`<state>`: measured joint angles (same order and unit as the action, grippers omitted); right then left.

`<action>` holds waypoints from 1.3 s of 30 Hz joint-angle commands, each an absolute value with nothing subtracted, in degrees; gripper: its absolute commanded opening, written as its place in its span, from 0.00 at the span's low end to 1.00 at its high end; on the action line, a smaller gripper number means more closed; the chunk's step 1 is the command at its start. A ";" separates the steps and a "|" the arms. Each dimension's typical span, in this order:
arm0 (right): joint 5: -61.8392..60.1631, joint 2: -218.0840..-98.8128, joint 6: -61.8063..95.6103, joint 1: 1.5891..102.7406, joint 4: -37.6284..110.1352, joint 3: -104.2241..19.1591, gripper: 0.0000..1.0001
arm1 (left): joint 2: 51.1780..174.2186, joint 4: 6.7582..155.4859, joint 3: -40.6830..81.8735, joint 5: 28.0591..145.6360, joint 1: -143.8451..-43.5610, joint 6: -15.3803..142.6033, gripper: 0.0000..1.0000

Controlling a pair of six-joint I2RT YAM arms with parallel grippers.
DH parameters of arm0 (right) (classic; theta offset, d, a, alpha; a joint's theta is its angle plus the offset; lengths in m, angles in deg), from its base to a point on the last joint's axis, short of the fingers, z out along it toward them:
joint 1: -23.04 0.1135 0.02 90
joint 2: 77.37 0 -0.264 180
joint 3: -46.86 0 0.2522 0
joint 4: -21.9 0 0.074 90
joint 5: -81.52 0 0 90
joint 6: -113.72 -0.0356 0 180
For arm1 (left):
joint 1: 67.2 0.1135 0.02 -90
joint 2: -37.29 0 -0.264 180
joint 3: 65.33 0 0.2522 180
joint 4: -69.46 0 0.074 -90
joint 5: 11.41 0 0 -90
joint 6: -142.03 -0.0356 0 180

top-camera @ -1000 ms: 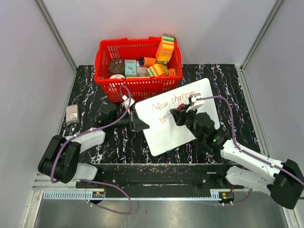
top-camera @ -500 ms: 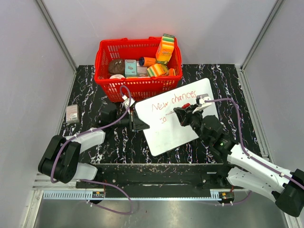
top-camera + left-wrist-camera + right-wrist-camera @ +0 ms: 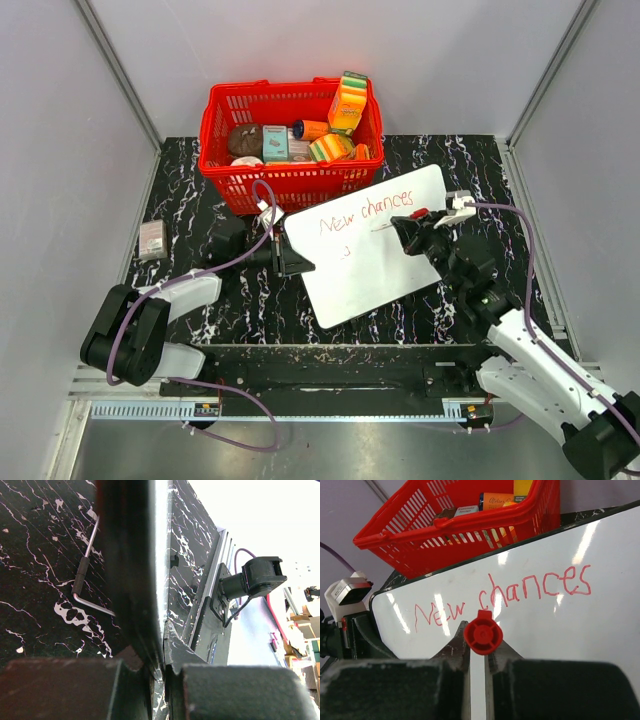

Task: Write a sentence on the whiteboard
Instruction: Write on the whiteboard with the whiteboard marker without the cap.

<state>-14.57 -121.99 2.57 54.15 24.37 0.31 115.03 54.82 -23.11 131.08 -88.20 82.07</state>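
Left gripper [image 3: 289,262] is held well above the black marbled worktop [image 3: 450,160], about midway between its near and far edges. I read its jaws as closed tight on the left edge of the board [image 3: 370,275]. On the left wrist camera that edge runs straight up between the two fingers [image 3: 65,690], and the board's bent wire stand shows just beside it. The board takes the middle of the worktop, skewed to the worktop's edges with its far right corner swung away from me. It is tipped up. Right gripper [image 3: 408,232] hangs over the right part of the board, jaws closed on a red marker [image 3: 483,632] whose butt end faces the wrist camera. From above the marker points left, just under the writing. I cannot tell whether the tip touches the surface. The sentence [image 3: 505,597] runs along the far half of the board in thin red hand and reads "New chances". A small red stroke [image 3: 345,252] sits below it, too small to read. A small grey block [image 3: 152,240] lies well apart at the left edge. Farthest off, a red basket [image 3: 300,183] of packets and boxes stands just beyond the board's far left corner.
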 commanded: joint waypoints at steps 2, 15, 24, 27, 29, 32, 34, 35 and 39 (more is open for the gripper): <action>-10.85 -119.91 1.75 54.15 23.01 2.51 0.00 | 116.31 59.85 -24.42 128.42 -89.44 71.46 0.00; -16.46 -118.24 5.43 58.97 23.09 4.36 0.00 | 116.39 59.67 -24.33 128.33 -89.44 71.54 0.00; -29.65 -119.20 9.04 66.02 17.91 5.77 0.00 | 116.74 59.67 -24.24 128.51 -89.53 71.54 0.00; -31.15 -120.16 9.04 66.10 16.76 5.51 0.00 | 116.92 59.67 -24.24 128.42 -89.53 71.63 0.00; -31.42 -120.78 8.86 66.10 16.24 5.24 0.00 | 116.83 59.67 -24.24 128.42 -89.61 71.63 0.00; -30.98 -121.84 8.69 66.10 15.18 5.15 0.00 | 116.75 59.58 -24.33 128.51 -89.53 71.63 0.00; -30.98 -122.36 8.69 66.10 14.92 4.71 0.00 | 116.74 59.58 -24.33 128.51 -89.53 71.63 0.00; -30.98 -122.54 8.77 66.10 14.74 4.63 0.00 | 116.92 59.58 -24.24 128.51 -89.61 71.63 0.00; -31.33 -124.03 9.04 66.10 14.04 4.01 0.00 | 116.83 59.58 -24.24 128.68 -89.61 71.63 0.00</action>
